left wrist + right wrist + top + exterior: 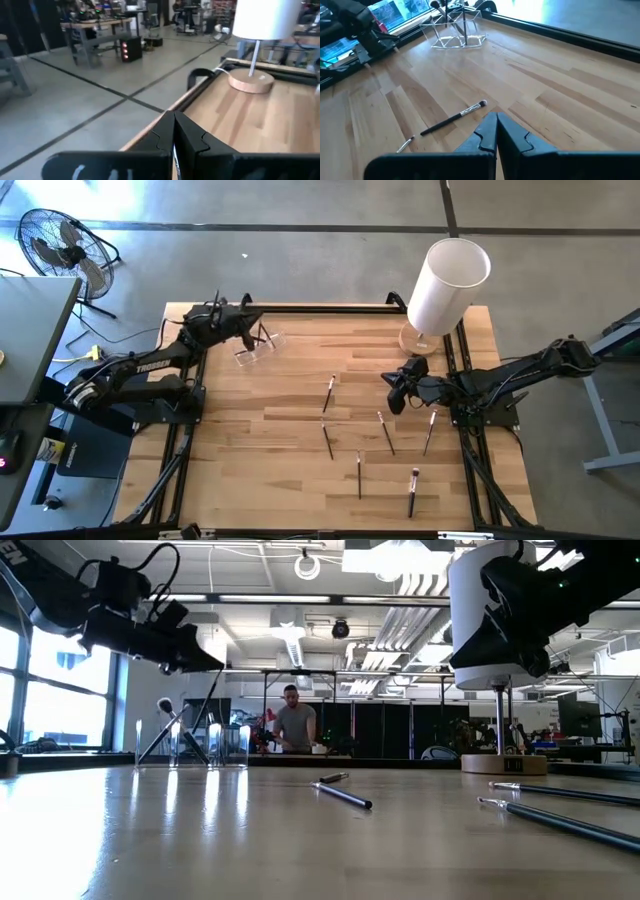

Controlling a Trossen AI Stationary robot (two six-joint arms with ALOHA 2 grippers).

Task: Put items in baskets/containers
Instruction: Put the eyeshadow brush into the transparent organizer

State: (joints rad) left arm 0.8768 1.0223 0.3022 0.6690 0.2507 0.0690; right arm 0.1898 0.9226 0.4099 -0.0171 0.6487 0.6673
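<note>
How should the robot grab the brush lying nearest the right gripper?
Probably from straight above, at the middle of the brush handle. It lies flat on the table, thin and long, so the right gripper should set its fingers across the handle, clear of the pale bristle tip.

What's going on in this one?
A two-arm robot is sorting makeup brushes into a clear holder at the table's far left. A few brushes already stand in it. The left gripper hangs just above the holder, jaws shut. The right gripper hovers over the right side with jaws shut and empty, near six loose brushes lying on the wood. A white lamp stands at the far right corner.
</note>
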